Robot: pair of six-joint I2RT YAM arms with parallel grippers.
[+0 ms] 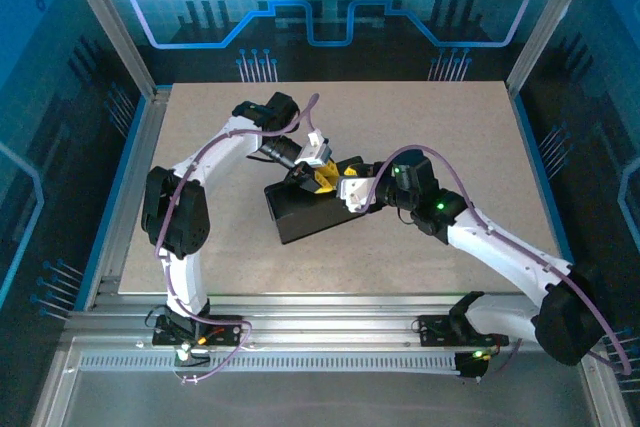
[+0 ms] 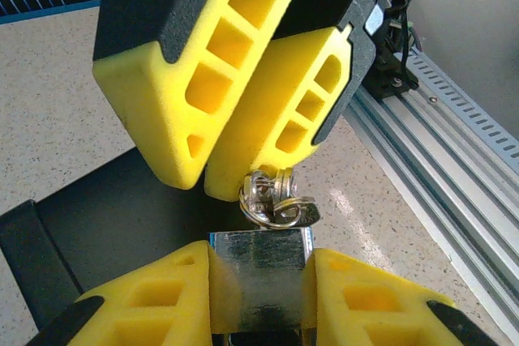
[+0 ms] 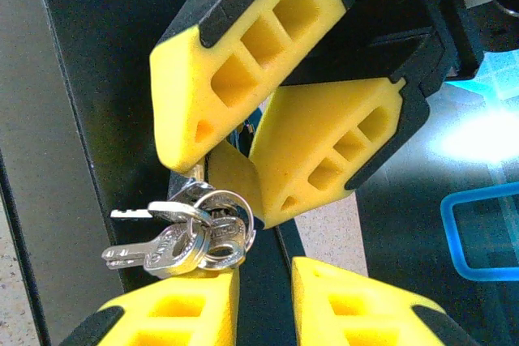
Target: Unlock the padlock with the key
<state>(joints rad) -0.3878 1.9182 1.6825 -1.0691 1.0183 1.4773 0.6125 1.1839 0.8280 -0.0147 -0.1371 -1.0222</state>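
Padlock: metallic block [image 2: 261, 281] held up over the far end of the black box [image 1: 300, 219].
Left gripper: [image 2: 261, 255] closed partway on the padlock, with one yellow pad pressed against each side of the body.
Key bunch: several silvery keys on a ring [image 3: 188, 242], over the black box, touching the padlock's upper face in the left wrist view.
Right gripper: [image 3: 264, 268] over the black box, facing the left gripper, with a narrow gap between its fingers. The key bunch lies against one fingertip [image 3: 212, 281]. Whether a key is pinched cannot be told.
Black box: lies flat near the middle of the table [image 1: 430, 117], with both arms converging above it.
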